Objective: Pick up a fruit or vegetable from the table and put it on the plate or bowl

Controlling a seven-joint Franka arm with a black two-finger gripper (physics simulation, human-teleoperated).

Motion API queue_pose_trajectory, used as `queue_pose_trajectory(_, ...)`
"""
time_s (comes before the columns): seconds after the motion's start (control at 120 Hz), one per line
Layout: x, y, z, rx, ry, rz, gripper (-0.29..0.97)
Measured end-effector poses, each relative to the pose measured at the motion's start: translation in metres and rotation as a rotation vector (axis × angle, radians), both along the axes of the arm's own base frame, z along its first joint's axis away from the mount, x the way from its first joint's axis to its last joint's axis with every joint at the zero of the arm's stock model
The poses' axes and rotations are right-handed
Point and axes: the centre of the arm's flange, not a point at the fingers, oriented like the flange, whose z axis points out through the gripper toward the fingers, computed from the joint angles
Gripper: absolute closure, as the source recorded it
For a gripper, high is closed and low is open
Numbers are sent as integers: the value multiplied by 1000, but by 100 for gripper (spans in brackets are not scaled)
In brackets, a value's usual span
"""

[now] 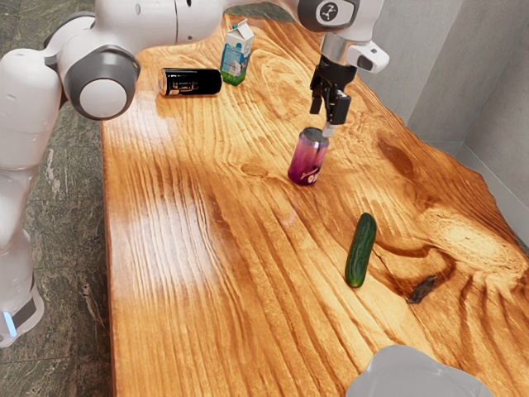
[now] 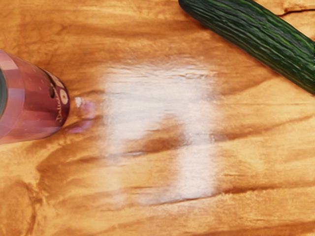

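Pincer (image 1: pixel 329 116) hangs empty above the table (image 1: pixel 207 273), its two black fingers apart with nothing between them. Just under it stands a purple can (image 1: pixel 308 157), upright, which is not the thing to fetch.

Nearer the camera and toward the exterior view's right lies the cucumber (image 1: pixel 361 249), flat on the wood, well apart from the can and touching nothing. In the wrist view the cucumber (image 2: pixel 256 34) runs slantwise past the hand, with the purple can (image 2: pixel 29 103) on the other side.

The cucumber looks stiff, fairly light, ridged-skinned and round, so I judge it may roll or slip if pinched off-centre. The best hold is probably across its middle, fingers set square to its length, closing on the two long flanks.

The bowl (image 1: pixel 413 376) sits at the near edge, toward the exterior view's right, beyond the cucumber from the pincer.

Counted: one cucumber, one bowl, two cans (the purple one and a black can (image 1: pixel 192 81) lying on its side at the far end), and one carton (image 1: pixel 236 54) just beside the black can.
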Motion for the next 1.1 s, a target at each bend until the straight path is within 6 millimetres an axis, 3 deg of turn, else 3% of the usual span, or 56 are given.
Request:
queue_pose_trajectory(0.275,-2,4,2,-16,0,-10,0)
queue_pose_trajectory(0.342,-15,-23,30,-26,-41,-66,0)
queue_pose_trajectory(0.392,-18,-48,35,-8,-47,-115,0)
queue_pose_trajectory(0.458,-8,-57,20,23,-32,-165,0)
queue_pose_trajectory(0.542,10,-57,-7,49,-12,-239,0)
queue_pose_trajectory(0.65,24,-59,-29,23,-6,-251,0)
queue_pose_trajectory(0.725,34,-65,-47,-44,5,-161,0)
queue_pose_trajectory(0.858,40,-80,-59,-143,24,39,0)
queue_pose_trajectory(1.1,44,-62,-82,-177,96,354,0)
